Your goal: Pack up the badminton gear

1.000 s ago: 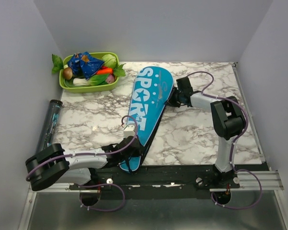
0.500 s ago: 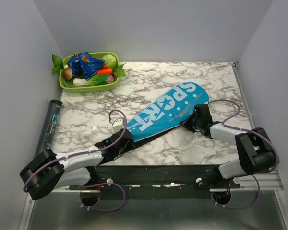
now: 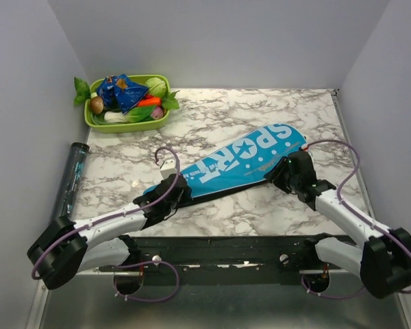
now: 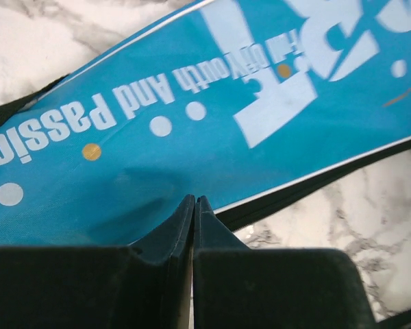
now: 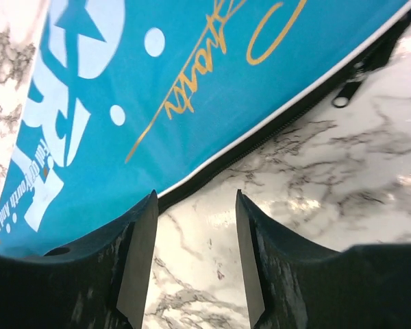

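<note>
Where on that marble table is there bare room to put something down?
Bare marble: the far right corner behind the blue SPORT racket cover, and the left middle between green tray, clear tube and cover. Crowded: the diagonal where the cover lies, left gripper at its narrow end, right gripper by its wide end.

1. The table (image 3: 260, 110) has a white marble top with grey veins and fills the middle of the top view.
2. A green tray (image 3: 125, 126) stands in its upper left corner.
3. A dark clear tube (image 3: 72, 178) lies along its left edge.
4. A blue cover (image 3: 240, 161) lettered "SPORT" lies flat, slanting across the centre with its wide end toward the upper right.
</note>
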Robot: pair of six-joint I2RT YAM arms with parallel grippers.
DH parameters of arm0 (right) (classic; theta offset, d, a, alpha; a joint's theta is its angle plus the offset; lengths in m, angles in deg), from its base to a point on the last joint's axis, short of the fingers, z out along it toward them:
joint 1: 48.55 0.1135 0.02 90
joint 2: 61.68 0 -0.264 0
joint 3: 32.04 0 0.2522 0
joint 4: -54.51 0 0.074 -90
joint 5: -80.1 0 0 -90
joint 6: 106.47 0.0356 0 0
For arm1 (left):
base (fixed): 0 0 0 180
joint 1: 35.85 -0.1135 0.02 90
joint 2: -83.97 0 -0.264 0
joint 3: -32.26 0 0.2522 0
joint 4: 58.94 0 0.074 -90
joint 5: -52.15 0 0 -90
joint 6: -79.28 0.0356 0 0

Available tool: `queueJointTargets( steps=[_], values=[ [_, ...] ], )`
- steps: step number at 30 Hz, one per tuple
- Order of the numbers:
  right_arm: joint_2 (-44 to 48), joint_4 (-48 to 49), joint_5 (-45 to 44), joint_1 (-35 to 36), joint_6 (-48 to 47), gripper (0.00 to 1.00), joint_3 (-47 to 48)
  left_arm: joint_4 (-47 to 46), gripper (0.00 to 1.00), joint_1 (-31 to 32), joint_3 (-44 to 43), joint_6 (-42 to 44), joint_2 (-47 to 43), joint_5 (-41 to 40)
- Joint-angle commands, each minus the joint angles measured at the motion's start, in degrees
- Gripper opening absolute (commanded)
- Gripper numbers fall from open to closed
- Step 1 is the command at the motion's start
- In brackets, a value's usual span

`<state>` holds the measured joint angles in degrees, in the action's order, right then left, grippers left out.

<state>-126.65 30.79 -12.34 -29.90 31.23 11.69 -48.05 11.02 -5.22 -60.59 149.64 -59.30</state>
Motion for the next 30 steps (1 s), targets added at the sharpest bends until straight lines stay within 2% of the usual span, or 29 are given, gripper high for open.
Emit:
queueJointTargets(
  steps=[1,5,8,15,21,25,30],
  values=[
    [8.36,-12.53,-9.15,0.07,-5.86,0.60,1.93,0.68,0.11,-0.11,-0.87,3.01,-7.30,3.86],
    [9.69,-17.46,-13.29,-0.28,-5.43,0.63,3.33,-1.77,0.12,1.11,-5.36,4.33,-5.65,10.81],
    [8.20,-18.87,-15.57,-1.60,-4.55,0.63,4.21,-3.62,0.12,3.48,-10.80,5.91,1.02,14.24],
    [4.15,-20.19,-18.04,-5.55,-6.48,0.62,4.30,-5.48,0.12,7.44,-26.00,10.58,25.78,17.59],
    [-1.63,-18.08,-15.85,-7.32,-9.12,0.62,5.87,-4.60,0.12,7.01,-38.84,12.42,40.30,18.99],
    [-5.76,-17.55,-15.23,-7.58,-10.26,0.61,9.13,-4.07,0.12,5.34,-43.85,12.86,45.24,18.82],
    [-10.52,-16.77,-14.18,-7.58,-12.72,0.60,13.96,-4.50,0.11,1.74,-44.83,12.69,47.79,21.10]
  ],
)
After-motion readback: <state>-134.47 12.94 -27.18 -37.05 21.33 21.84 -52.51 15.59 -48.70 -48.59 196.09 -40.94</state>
